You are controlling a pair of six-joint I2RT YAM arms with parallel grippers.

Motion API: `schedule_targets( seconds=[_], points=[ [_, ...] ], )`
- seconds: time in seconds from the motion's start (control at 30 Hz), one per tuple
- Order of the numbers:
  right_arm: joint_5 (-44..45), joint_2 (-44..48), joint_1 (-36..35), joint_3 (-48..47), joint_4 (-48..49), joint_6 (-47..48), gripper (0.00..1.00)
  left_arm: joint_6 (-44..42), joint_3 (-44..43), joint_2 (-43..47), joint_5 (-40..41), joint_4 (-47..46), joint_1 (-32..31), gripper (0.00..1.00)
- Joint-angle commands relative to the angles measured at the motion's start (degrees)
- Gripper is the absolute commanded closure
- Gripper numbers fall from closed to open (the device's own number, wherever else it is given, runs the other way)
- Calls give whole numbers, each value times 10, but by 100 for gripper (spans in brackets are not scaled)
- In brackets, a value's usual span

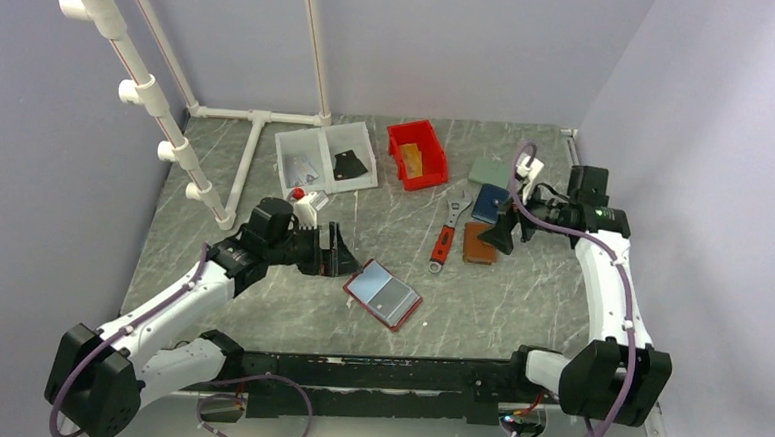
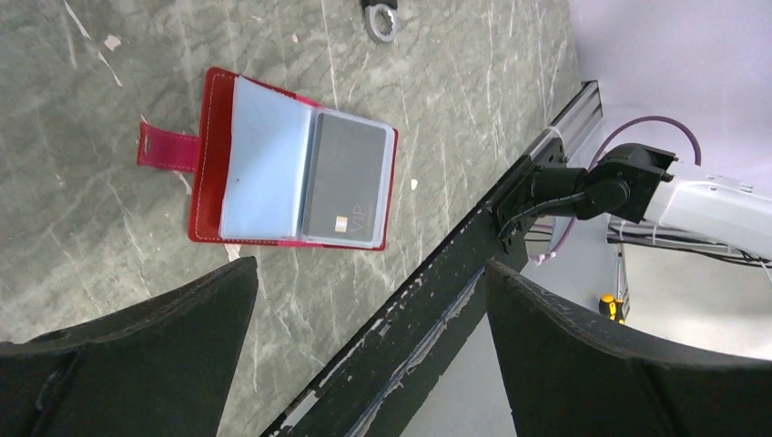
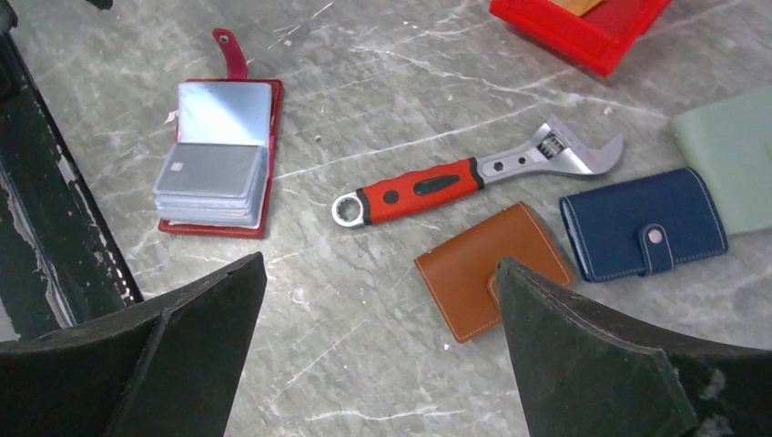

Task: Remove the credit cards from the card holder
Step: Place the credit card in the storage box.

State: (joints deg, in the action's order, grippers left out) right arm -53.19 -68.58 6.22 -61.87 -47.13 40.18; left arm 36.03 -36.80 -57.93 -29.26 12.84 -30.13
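Note:
The red card holder (image 1: 398, 314) lies open on the table, its pale blue-grey pockets facing up and its strap tab (image 2: 167, 147) to one side. A grey credit card (image 2: 344, 177) sits in one pocket, also seen as the grey card (image 3: 209, 171) in the right wrist view. A tan-orange card (image 1: 412, 160) lies in the red bin (image 1: 430, 133). My left gripper (image 1: 337, 251) hovers open just left of the holder, empty. My right gripper (image 1: 503, 230) is open and empty over the brown wallet (image 3: 473, 273), far right of the holder (image 3: 270, 118).
A red-handled wrench (image 1: 446, 237) lies between the holder and the wallets. The blue wallet (image 1: 489, 202) and a pale green wallet (image 1: 488, 172) lie behind the brown one. A white divided tray (image 1: 360, 182) stands at the back. White pipe frame (image 1: 258, 132) rises at the left.

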Motion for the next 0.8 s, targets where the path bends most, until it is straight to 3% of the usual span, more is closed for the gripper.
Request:
schedule_targets(
  seconds=[0.0,0.23,0.5,0.77],
  points=[
    [-77,31,54,16,26,8,1,-4,-17,-3,-27,1,3,1],
    [-56,41,85,38,58,-63,0,1,-3,12,-16,-8,3,1],
    [-103,48,81,63,100,-112,0,-44,-3,26,-41,14,3,1],
    [-29,14,-46,28,99,-114,0,11,40,67,-10,-14,3,1]
  ],
)
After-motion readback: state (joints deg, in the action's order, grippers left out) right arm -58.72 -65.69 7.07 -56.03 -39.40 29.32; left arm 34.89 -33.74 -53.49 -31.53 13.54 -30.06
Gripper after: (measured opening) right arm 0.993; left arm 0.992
